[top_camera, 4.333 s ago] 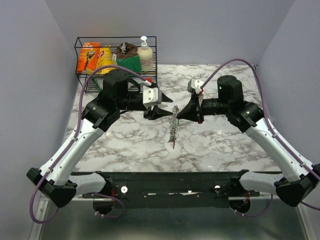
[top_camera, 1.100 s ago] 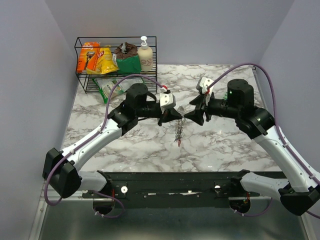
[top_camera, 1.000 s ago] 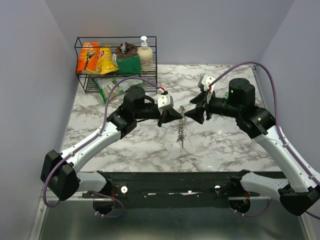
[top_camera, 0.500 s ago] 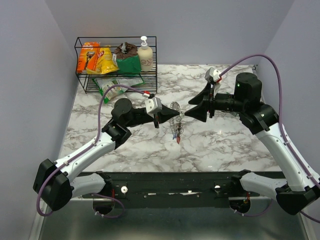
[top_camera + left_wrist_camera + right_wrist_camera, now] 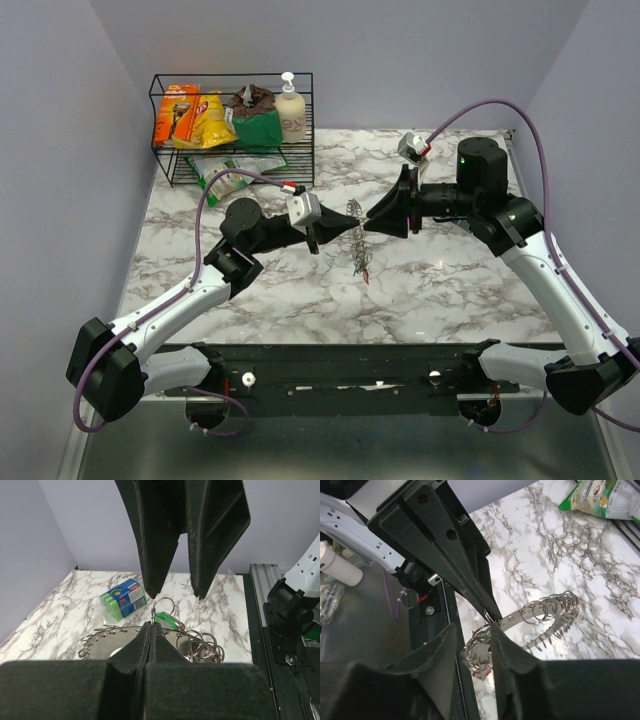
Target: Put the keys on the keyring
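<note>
The keyring [image 5: 357, 238], a metal band crowded with small silver rings, hangs in the air between my two grippers. My left gripper [image 5: 350, 229] is shut, its tips [image 5: 151, 625] pinching a thin ring [image 5: 161, 605] of the keyring beside a green key tag [image 5: 167, 620]. My right gripper [image 5: 368, 226] faces it from the right. Its jaws [image 5: 474, 630] stand apart at the ring that my left gripper holds, clear of the band [image 5: 540, 612]. A red key [image 5: 366, 278] dangles at the bottom.
A black wire rack [image 5: 170, 130] at the back left holds snack bags and a soap bottle [image 5: 290, 110]. A green packet [image 5: 225, 180] lies on the marble in front of it. A blue-green box [image 5: 124, 597] lies on the table beyond the keyring.
My right gripper has come in to the left around the keyring and its jaws have narrowed. The left arm drew back leftward, staying shut on the ring.
</note>
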Action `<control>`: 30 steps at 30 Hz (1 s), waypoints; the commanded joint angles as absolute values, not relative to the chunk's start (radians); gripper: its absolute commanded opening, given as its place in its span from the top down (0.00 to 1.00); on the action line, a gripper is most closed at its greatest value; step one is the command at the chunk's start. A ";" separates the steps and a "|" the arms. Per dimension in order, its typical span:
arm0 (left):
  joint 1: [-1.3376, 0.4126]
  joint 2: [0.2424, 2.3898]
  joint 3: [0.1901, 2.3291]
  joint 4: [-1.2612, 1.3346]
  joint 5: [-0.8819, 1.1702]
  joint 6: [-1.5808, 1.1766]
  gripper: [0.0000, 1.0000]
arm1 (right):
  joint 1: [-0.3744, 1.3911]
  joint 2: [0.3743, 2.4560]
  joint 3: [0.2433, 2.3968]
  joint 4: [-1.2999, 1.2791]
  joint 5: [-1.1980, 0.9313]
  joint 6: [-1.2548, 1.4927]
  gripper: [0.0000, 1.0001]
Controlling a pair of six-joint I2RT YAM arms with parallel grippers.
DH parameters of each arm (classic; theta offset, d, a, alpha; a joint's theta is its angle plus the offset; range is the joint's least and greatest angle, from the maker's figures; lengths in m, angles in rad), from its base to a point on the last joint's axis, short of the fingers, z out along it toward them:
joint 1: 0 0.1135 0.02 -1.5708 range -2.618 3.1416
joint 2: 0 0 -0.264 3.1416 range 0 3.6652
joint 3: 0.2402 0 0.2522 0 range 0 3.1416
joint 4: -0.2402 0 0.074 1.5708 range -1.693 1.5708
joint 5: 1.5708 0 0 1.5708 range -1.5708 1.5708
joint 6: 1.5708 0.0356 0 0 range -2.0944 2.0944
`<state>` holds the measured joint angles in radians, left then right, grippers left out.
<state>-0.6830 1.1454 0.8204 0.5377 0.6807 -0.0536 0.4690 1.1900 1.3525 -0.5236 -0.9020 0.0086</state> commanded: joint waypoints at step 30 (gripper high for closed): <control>-0.689 1.135 0.870 0.595 0.712 -0.048 1.00 | 0.465 1.223 1.355 -0.569 -0.799 -0.021 0.77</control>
